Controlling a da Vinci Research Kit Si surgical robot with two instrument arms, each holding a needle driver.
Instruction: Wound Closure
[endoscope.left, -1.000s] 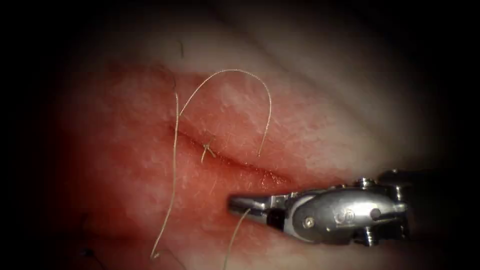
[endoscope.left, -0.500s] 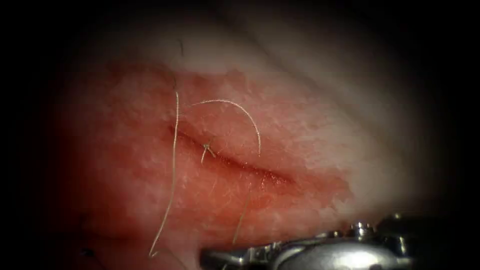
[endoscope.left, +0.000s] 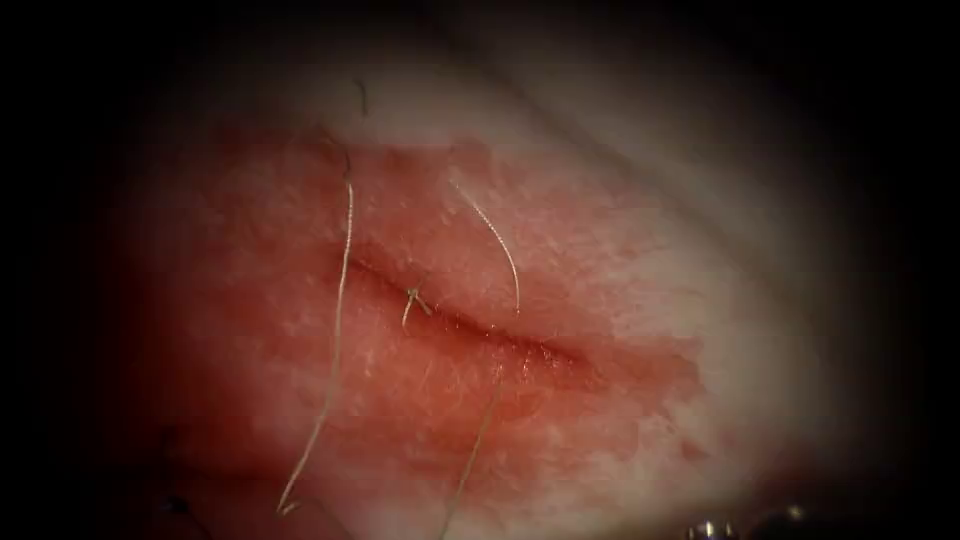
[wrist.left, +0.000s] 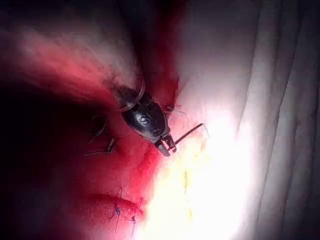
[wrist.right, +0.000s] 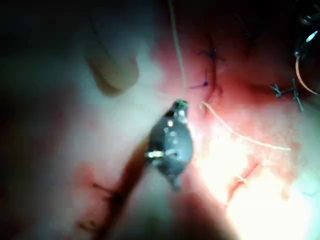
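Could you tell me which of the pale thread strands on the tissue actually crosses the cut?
The long left strand: it runs down across the cut's left end, whereas the short curved strand stops at it.

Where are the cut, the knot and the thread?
cut (endoscope.left: 520, 345), endoscope view, on its dark line.
knot (endoscope.left: 412, 294), endoscope view, on its middle.
thread (endoscope.left: 338, 320), endoscope view, on the long left strand.

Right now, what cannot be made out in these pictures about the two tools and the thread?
- Right wrist view: blur hides whether the right tool grips the thread at its tip.
- Endoscope view: the bottom edge cuts off that tool.
- Left wrist view: the dark strand at the left tool is too small to tell needle from thread.
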